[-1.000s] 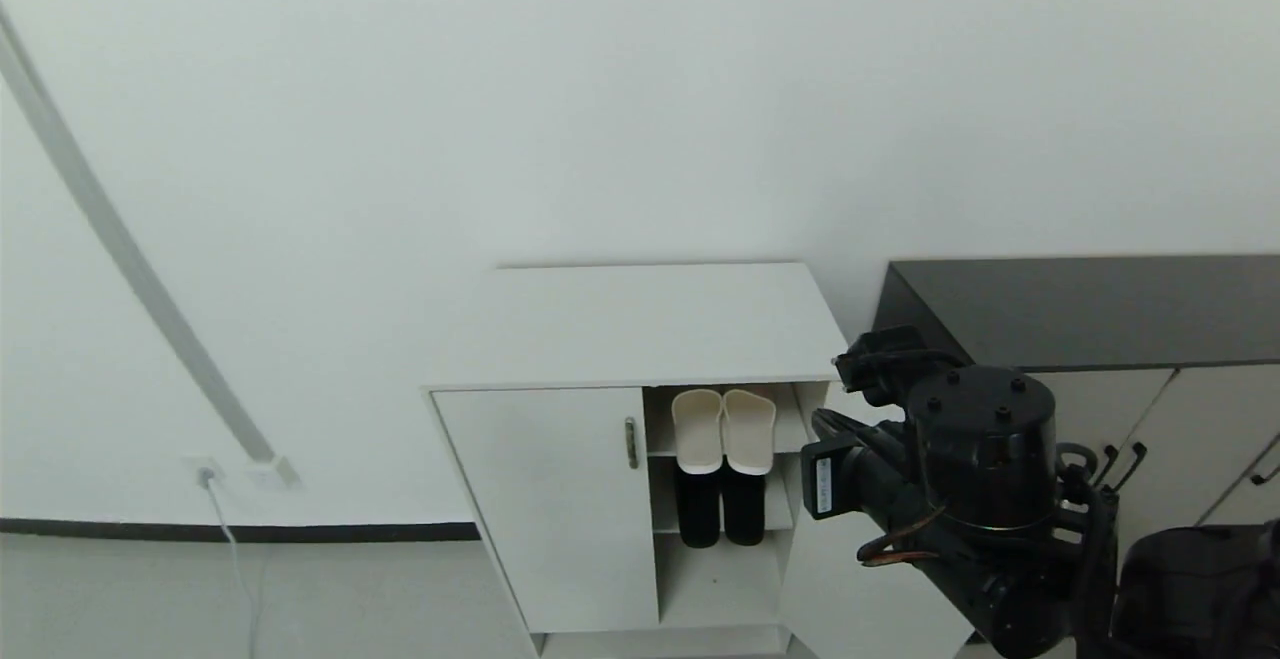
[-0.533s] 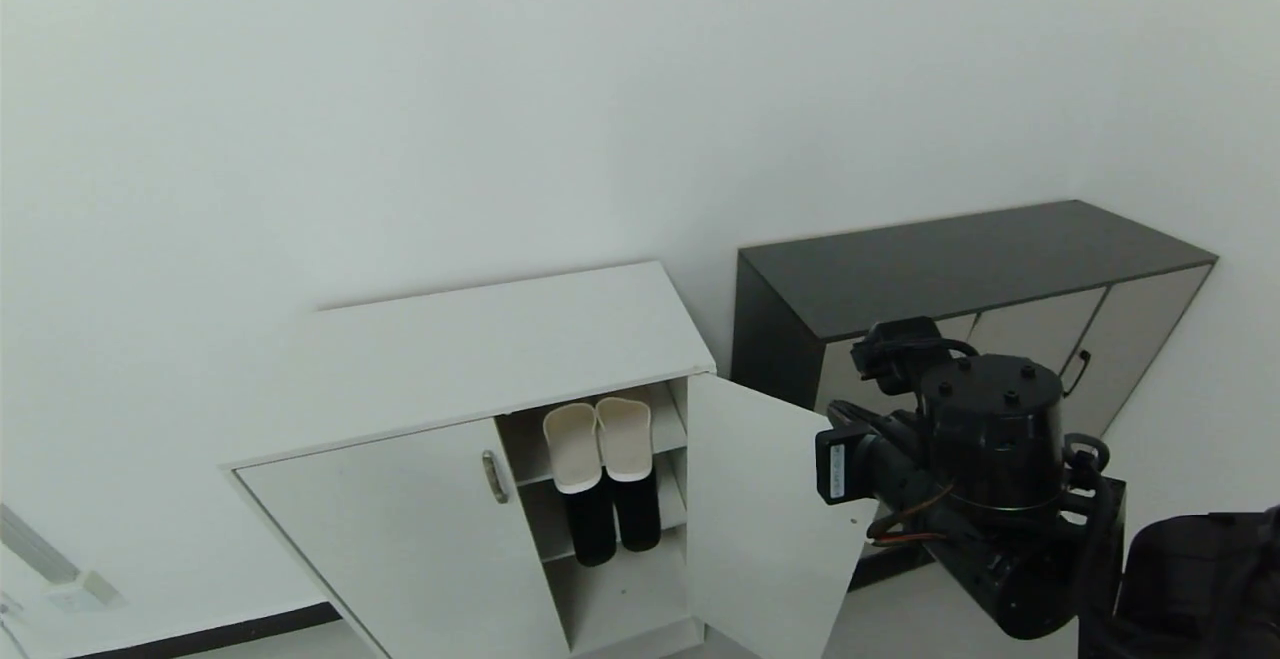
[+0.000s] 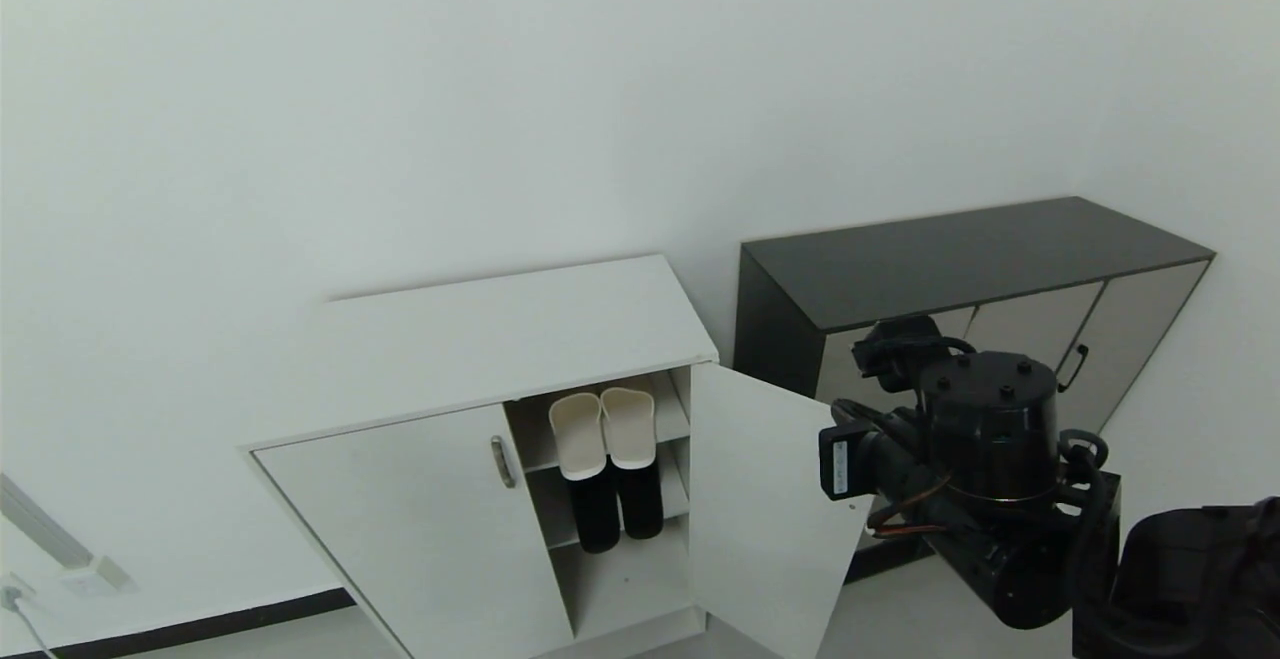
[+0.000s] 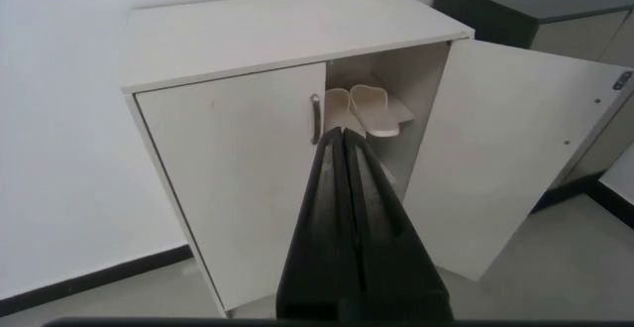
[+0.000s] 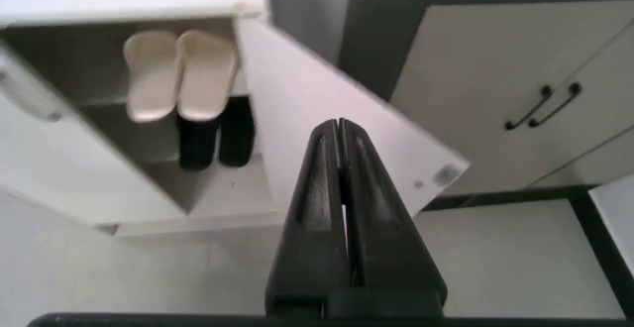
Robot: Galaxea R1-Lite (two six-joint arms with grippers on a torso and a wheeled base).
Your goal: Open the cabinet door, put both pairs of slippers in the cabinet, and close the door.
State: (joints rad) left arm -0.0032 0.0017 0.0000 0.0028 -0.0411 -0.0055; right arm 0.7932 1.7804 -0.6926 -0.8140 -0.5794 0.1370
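Note:
The white cabinet (image 3: 500,329) stands against the wall with its right door (image 3: 765,499) swung open and its left door (image 3: 420,539) closed. Inside, a cream pair of slippers (image 3: 602,427) lies on the upper shelf, and a black pair (image 3: 620,511) sits on the shelf below. My right arm (image 3: 985,439) hangs in front of the open door's outer edge. In the right wrist view, my right gripper (image 5: 340,129) is shut and empty, facing the door (image 5: 297,79) and both pairs (image 5: 178,69). My left gripper (image 4: 343,137) is shut and empty before the left door's handle (image 4: 315,119).
A dark sideboard (image 3: 960,259) with pale doors stands right of the cabinet, close behind the open door. A wall socket with a cable (image 3: 12,597) is low on the left. Bare floor (image 5: 495,268) lies before the cabinet.
The head camera has swung to the right, so the cabinet now sits lower and further left in the picture. The door stays open and the slippers lie as before.

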